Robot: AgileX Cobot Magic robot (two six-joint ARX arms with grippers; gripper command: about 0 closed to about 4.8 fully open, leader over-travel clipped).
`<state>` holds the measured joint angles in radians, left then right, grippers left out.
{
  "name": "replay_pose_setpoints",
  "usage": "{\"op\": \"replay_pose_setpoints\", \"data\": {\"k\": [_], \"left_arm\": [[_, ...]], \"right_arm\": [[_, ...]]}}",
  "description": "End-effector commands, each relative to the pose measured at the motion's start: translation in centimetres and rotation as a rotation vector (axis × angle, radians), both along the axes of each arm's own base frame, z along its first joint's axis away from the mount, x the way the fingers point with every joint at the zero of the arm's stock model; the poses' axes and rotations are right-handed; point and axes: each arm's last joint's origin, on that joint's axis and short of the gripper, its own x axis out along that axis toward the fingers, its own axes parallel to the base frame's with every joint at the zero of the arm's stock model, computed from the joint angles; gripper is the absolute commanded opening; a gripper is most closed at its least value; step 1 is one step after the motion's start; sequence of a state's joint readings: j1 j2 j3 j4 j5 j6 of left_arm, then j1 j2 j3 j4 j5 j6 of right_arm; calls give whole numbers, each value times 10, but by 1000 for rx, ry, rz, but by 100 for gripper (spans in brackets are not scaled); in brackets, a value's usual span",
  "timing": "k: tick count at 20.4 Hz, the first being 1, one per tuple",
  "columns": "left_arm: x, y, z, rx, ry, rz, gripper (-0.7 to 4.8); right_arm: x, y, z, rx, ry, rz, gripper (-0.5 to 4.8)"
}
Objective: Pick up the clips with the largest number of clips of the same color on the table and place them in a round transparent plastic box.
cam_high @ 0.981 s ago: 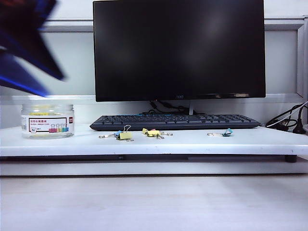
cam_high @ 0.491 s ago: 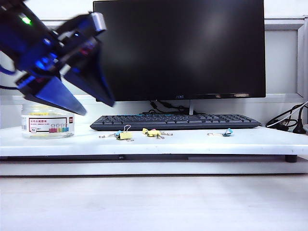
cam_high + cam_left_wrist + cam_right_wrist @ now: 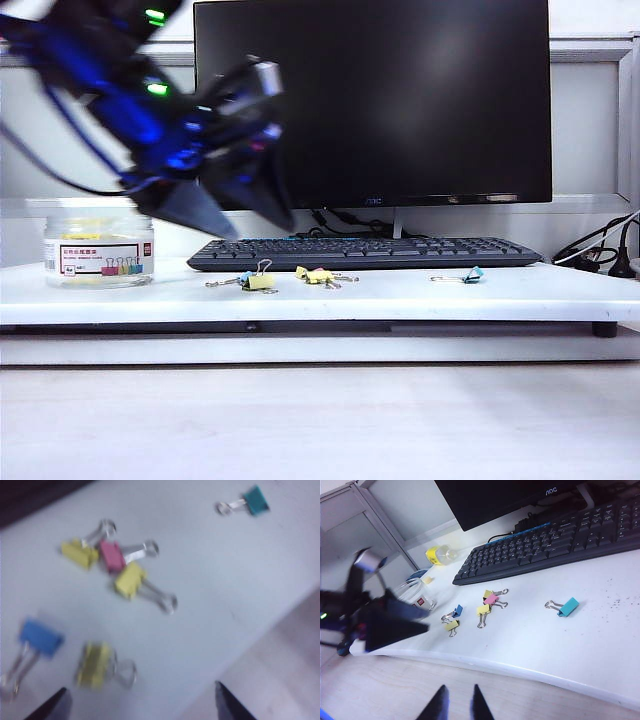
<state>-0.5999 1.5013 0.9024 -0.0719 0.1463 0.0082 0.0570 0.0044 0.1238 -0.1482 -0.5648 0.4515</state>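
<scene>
Three pale-yellow clips (image 3: 130,580) (image 3: 80,554) (image 3: 95,664) lie on the white table, mixed with a pink clip (image 3: 111,556) and a blue clip (image 3: 42,637). A teal clip (image 3: 256,501) lies apart. In the exterior view two yellow clips (image 3: 262,281) (image 3: 310,274) show in front of the keyboard. The round transparent plastic box (image 3: 98,250) stands at the table's left. My left gripper (image 3: 255,230) (image 3: 140,686) hangs open and empty, blurred, just above the nearest yellow clip. My right gripper (image 3: 460,686) hovers off the table's front edge, open by a narrow gap, holding nothing.
A black keyboard (image 3: 365,253) and monitor (image 3: 370,100) stand behind the clips. Cables (image 3: 600,255) lie at the back right. The table's front edge (image 3: 320,310) runs just in front of the clips. A small yellow-labelled bottle (image 3: 440,555) sits behind the box.
My left arm has swung down and to the right, from above the box to over the clips, and its jaws have spread wider. The right gripper has stayed put.
</scene>
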Motion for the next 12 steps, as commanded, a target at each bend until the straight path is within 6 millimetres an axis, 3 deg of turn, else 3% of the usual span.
{"op": "replay_pose_setpoints", "data": {"k": [1,12], "left_arm": [[8,-8,-3,32,-4,-15,382],[12,-9,-18,204,-85,-143,381]], "right_arm": [[-1,0,3,2,-17,4,68],[-1,0,3,3,-16,14,68]]}}
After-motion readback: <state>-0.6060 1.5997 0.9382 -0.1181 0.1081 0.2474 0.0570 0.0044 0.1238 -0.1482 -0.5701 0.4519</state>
